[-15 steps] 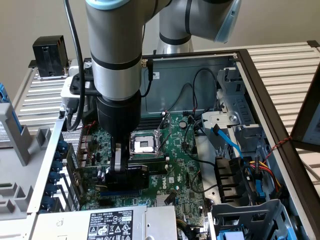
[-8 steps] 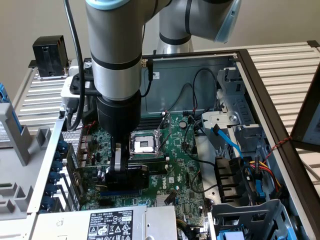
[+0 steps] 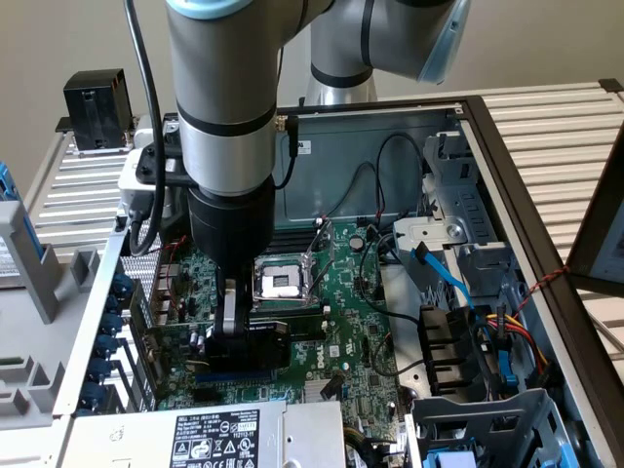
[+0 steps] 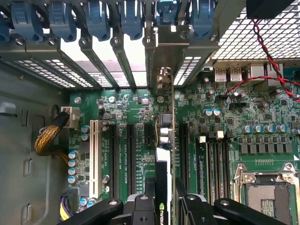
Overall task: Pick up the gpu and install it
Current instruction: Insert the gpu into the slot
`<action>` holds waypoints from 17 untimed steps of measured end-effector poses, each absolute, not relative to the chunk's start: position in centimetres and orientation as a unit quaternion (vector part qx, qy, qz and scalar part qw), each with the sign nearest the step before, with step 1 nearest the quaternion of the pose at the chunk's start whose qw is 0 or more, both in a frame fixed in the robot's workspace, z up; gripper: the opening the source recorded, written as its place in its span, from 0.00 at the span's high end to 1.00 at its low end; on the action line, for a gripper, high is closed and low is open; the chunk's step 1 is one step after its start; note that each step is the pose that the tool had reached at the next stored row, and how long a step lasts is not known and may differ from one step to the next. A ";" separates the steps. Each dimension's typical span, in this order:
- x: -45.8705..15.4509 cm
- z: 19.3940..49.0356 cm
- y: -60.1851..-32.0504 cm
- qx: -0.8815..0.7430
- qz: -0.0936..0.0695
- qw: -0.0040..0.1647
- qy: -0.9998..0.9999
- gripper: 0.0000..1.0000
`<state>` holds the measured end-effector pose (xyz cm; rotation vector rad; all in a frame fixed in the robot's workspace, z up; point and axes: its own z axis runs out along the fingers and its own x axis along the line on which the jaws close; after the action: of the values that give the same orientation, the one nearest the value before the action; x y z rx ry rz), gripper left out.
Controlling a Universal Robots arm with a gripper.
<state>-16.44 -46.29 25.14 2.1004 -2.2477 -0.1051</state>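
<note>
My gripper (image 3: 237,336) is down inside the open computer case, low over the green motherboard (image 3: 356,283), and is shut on the gpu (image 3: 271,343). In the wrist view the gpu (image 4: 172,140) stands on edge between my two dark fingers (image 4: 140,208). It runs along the expansion slots of the motherboard (image 4: 262,122). Its silvery bracket (image 4: 161,77) meets the rear slot openings of the case. A fan shroud with a logo (image 4: 161,206) shows on the card close to my gripper (image 4: 165,206). Whether the card's lower edge sits fully in a slot is hidden.
Blue retention clips (image 4: 98,18) line the rear slot covers. The bare CPU socket (image 3: 281,281) lies just behind the gripper, and memory slots (image 4: 213,154) run beside the card. A red-black wire (image 4: 267,51) crosses near the ports. Drive bays with cables (image 3: 458,351) stand on the exterior view's right, and the power supply (image 3: 214,434) is in front.
</note>
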 end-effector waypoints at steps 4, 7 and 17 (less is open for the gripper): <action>-16.4 25.1 -46.3 0.682 -0.034 0.032 -0.730 0.74; -16.4 25.1 -46.3 0.682 -0.034 0.032 -0.730 0.74; -16.4 25.1 -46.3 0.682 -0.034 0.032 -0.730 0.74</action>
<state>-16.40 -46.29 25.09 2.1006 -2.2478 -0.1048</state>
